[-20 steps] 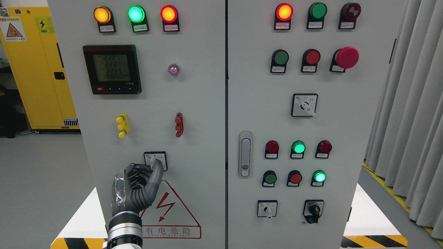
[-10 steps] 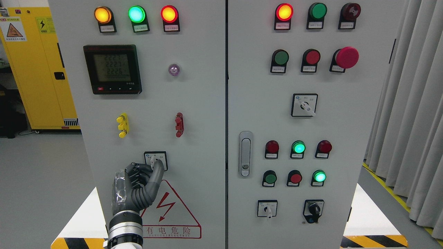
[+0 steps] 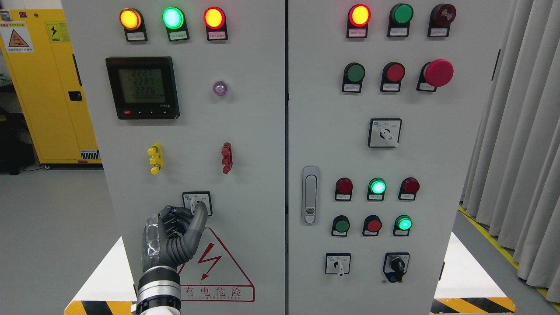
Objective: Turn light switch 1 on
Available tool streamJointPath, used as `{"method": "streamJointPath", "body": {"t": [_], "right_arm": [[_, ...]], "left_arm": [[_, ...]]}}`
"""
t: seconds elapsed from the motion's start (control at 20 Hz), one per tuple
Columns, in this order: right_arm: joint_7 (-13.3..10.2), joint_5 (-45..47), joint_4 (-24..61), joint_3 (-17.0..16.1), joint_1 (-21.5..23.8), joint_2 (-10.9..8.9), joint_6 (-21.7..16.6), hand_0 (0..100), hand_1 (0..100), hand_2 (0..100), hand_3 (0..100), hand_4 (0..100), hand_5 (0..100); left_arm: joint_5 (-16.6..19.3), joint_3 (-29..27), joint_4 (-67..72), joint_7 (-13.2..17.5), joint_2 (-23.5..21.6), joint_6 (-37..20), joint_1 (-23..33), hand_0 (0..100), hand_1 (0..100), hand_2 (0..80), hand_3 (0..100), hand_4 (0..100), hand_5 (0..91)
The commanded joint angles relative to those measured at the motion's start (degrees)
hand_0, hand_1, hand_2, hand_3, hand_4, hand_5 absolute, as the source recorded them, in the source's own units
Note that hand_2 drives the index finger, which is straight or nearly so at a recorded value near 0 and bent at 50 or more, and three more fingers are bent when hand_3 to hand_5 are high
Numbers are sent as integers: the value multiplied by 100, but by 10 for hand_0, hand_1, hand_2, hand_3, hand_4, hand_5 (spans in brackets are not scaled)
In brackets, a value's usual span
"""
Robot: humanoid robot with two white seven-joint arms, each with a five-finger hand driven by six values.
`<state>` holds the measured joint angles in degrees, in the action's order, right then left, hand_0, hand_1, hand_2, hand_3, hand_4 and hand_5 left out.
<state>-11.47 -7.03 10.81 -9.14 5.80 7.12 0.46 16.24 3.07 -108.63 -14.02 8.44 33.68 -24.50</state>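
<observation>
A small rotary selector switch (image 3: 197, 201) with a white knob sits low on the left cabinet door, above the red warning triangle (image 3: 214, 271). My left hand (image 3: 189, 213) comes up from the bottom edge and is at this switch. Its dark fingers (image 3: 174, 215) are curled on the knob's left side and the thumb (image 3: 200, 218) presses up along its right side, so the knob is pinched between them. The hand hides the lower part of the switch plate. My right arm does not show.
The left door (image 3: 253, 131) also carries three lit lamps, a digital meter (image 3: 142, 87), a yellow fitting (image 3: 155, 158) and a red fitting (image 3: 226, 158). The right door holds lamps, push buttons, more selectors and a handle (image 3: 310, 194). A yellow cabinet (image 3: 43, 87) stands at left, curtains (image 3: 520, 144) at right.
</observation>
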Motion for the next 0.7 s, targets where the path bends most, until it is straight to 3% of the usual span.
{"method": "streamJointPath", "body": {"t": [0.0, 0.65], "right_arm": [[4, 0, 0, 0, 0, 0, -2, 0, 500, 40, 0, 0, 0], [5, 0, 0, 0, 0, 0, -2, 0, 500, 40, 0, 0, 0]], "left_arm": [[-6, 0, 8, 14, 8, 16, -2, 395, 577, 610, 917, 900, 874], [-6, 0, -1, 14, 8, -10, -2, 495, 556, 605, 914, 900, 872]]}}
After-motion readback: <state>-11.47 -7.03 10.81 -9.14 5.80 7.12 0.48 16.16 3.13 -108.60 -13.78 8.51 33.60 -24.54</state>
